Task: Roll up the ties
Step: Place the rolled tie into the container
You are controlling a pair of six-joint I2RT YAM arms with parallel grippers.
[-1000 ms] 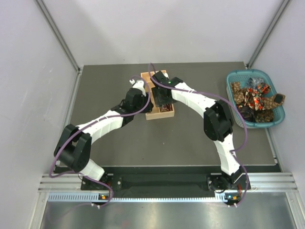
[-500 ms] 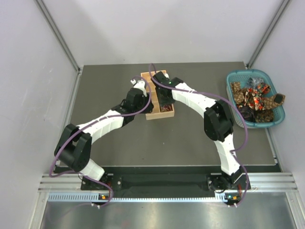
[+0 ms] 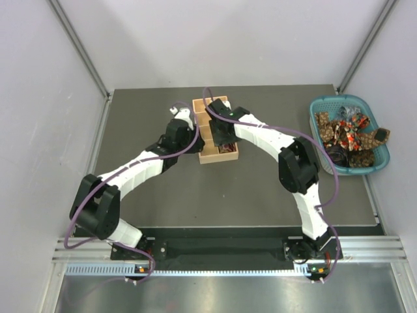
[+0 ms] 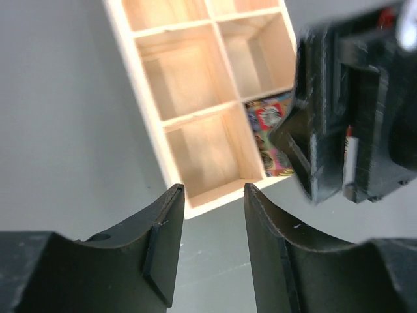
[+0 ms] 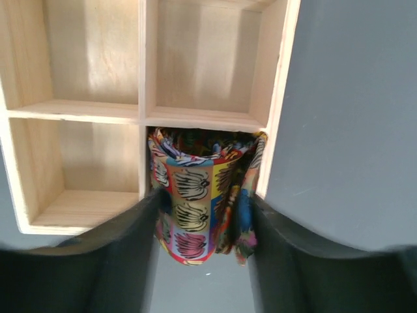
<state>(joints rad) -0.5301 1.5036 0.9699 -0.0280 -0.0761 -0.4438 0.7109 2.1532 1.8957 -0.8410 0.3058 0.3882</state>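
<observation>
At near-right corner compt. of the wooden tray (image 5: 208,119) sits one tie (image 5: 189,189): bunched, multicolour print w/ striped shell-like motifs in red, yellow and blue squares. It fills that compt. from divider to outer wall. In the right wrist view its lower fold covers the tray's near wall.

Right gripper (image 5: 205,203) is directly over it, fingers approx. half apart, one on each side of the fabric. The left finger meets the tie's left edge and the right finger meets its right edge. Can't tell whether they pinch it or only flank it.

Left gripper (image 4: 213,195) hangs just off the tray's near-left corner, above the grey table (image 3: 228,195). Its jaws are partly apart w/ nothing btwn them, only table and the tray's edge showing through the gap. From this wrist cam the tie shows beside the right gripper's black body, well clear of the left fingers.

Other tray compts. in view show bare wood. More ties (image 3: 348,134) lie heaped in the teal basket (image 3: 384,156) at the table's right side, well apart from both grippers.
</observation>
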